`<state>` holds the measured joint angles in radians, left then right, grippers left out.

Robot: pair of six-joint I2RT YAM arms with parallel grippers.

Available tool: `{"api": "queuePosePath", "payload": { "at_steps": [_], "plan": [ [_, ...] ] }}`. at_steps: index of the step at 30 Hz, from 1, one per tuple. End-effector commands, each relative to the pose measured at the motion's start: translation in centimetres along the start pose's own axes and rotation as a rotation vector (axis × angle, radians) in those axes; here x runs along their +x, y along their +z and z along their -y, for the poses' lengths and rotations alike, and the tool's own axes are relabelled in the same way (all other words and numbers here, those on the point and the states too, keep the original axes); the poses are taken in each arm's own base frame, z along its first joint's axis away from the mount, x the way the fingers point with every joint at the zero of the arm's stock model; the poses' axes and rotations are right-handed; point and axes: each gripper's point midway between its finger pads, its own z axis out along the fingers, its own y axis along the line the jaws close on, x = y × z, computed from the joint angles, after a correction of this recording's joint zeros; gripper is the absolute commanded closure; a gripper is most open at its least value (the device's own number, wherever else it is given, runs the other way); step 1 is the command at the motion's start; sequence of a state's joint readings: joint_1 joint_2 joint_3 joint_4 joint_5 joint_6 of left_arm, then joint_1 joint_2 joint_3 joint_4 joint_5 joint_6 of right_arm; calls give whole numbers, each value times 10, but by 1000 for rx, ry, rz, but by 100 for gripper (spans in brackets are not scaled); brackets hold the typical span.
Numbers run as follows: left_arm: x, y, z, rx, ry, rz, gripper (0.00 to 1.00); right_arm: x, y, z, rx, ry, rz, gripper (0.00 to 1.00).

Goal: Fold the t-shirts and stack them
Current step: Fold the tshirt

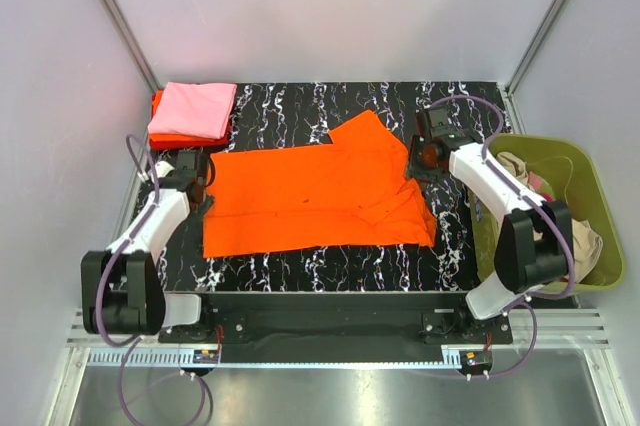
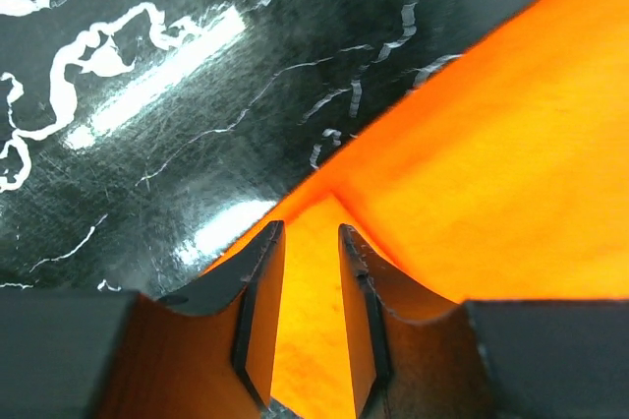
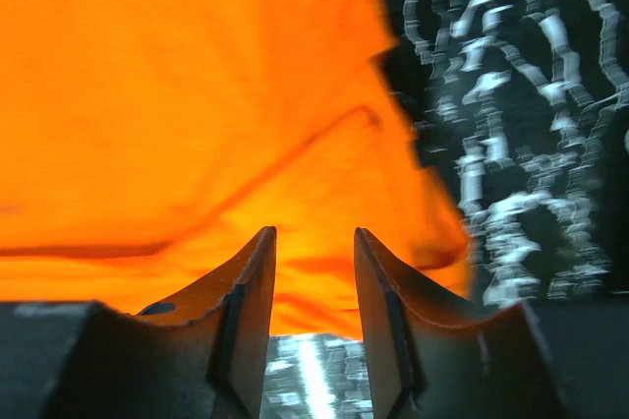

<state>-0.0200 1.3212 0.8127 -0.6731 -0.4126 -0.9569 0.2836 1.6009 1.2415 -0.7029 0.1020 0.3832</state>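
**Moving above the orange shirt after its first fold**

The shirt (image 1: 310, 201) is lying spread flat across the middle of the table (image 1: 300, 101), its length running left to right, with its near side already folded over. By my reading, the arms are moving above its two ends with open fingers, the first fold already made. Next, both ends are going to need lifting together and carrying evenly over the body of the cloth, so the layers land square and without a twist.

The left gripper (image 1: 203, 186) is sitting at the shirt's left edge. In its wrist view the fingers (image 2: 260, 291) are standing only narrowly apart. Orange cloth is filling the whole gap and rising to a peak at the tips, but the gripper is open above the cloth and holding nothing.

The right gripper (image 1: 415, 161) is working at the shirt's right edge. Its fingers (image 3: 378, 301) are showing a similarly narrow gap, with the hem crossing between them and bare table showing beneath. The view is blurring, but no cloth is being clamped there.

In the far left corner, a folded pink shirt (image 1: 195, 109) is resting on a folded red-orange shirt (image 1: 157, 104), forming the stack. Off the table's right edge, a beige shirt (image 1: 515, 168) is waiting in the basket (image 1: 550, 144).
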Motion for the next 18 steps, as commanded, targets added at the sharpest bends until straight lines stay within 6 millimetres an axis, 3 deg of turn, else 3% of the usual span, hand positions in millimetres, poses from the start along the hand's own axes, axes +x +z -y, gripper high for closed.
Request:
{"api": "queuePosePath", "payload": {
  "at_steps": [1,2,3,5,6,8,9,12,18],
  "plan": [
    [-22,-34,21,126,-3,101,66,-6,-37,-27,-141,169,43,55],
    [-19,-40,33,189,13,100,66,-1,-39,-43,-223,209,26,55],
    [-3,-51,48,286,79,53,66,18,-31,-44,-240,255,-19,54],
    [16,-56,61,377,114,13,66,26,-35,-73,-360,372,-38,53],
    [39,-60,64,445,158,-51,66,41,-27,-72,-353,406,-64,53],
    [52,-65,77,545,164,-81,65,49,-19,-79,-340,478,-77,52],
    [71,-59,71,556,154,-144,65,61,-15,-83,-330,487,-107,52],
    [90,-46,64,539,149,-203,65,84,2,-88,-277,554,-180,52],
    [97,-20,39,405,184,-185,65,104,26,-82,-182,628,-183,50]
  ]
}}
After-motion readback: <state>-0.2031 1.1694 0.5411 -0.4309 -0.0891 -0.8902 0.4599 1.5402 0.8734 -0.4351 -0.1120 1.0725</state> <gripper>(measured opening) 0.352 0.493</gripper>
